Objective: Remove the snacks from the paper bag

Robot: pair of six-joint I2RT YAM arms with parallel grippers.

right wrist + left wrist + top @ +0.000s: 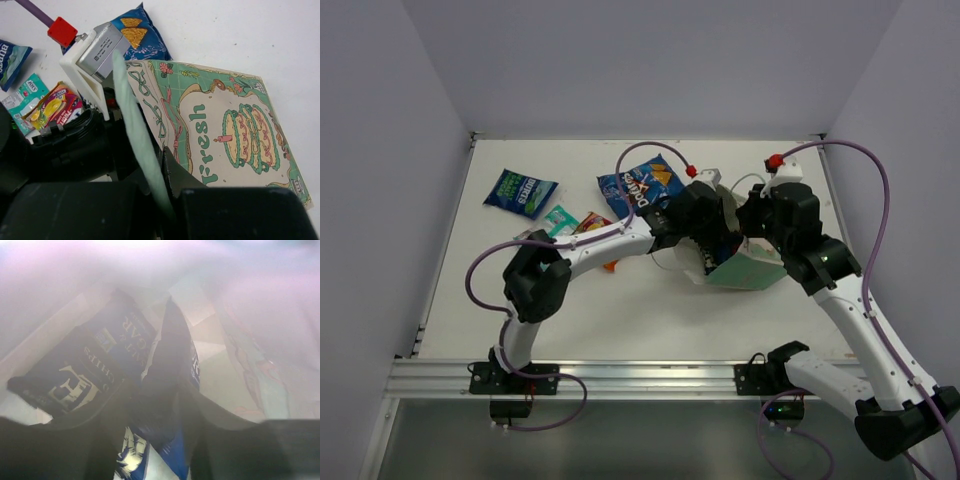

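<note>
"Fresh" on the printed side of the paper bag [225, 135]; "Doritos" on a dark blue packet [640, 186].

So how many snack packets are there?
6. On the table: blue-green packet, teal-white packet, red-yellow packet, blue Doritos packet. Inside the mint-green paper bag: two dark blue packets; others may hide.

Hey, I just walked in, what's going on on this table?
The left gripper is reaching into the paper bag, which stands upright with dark blue packets inside. Whether it grips one is unclear. The right gripper pinches the bag's rim. Out on the table lie a blue Doritos packet, another blue packet, a teal-white packet and a red-yellow packet.
</note>
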